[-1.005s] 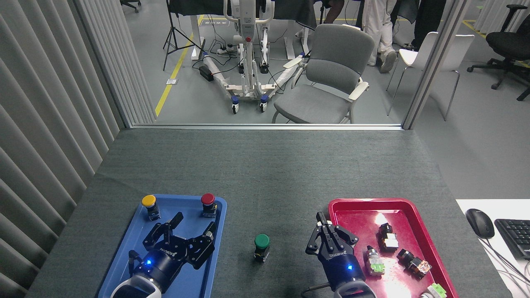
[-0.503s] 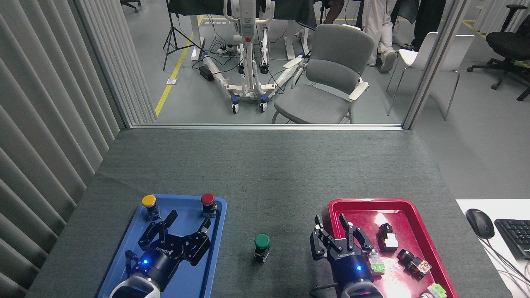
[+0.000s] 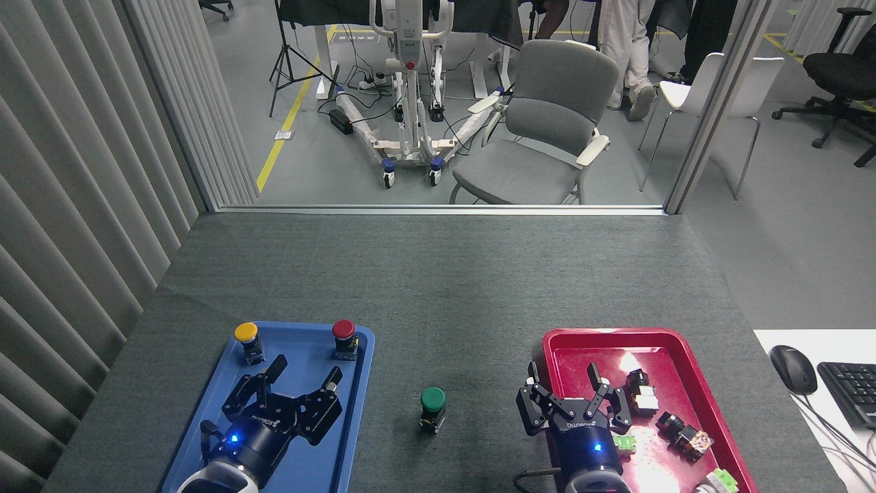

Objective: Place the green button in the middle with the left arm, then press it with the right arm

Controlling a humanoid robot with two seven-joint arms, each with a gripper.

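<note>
The green button stands upright on the bare grey-green felt, between the two trays and near the front edge. My left gripper, on its white wrist, hovers open over the blue tray, well left of the button, with nothing between its fingers. On its white wrist, my right gripper is open above the left part of the red tray, right of the button and apart from it.
A yellow-capped button and a red-capped button stand at the blue tray's far end. Several small switch parts lie in the red tray. A mouse and keyboard sit off the table at right.
My right gripper went from shut to open and drew rightward over the red tray. The left gripper slid back and left a little, staying open. The green button has not moved.
</note>
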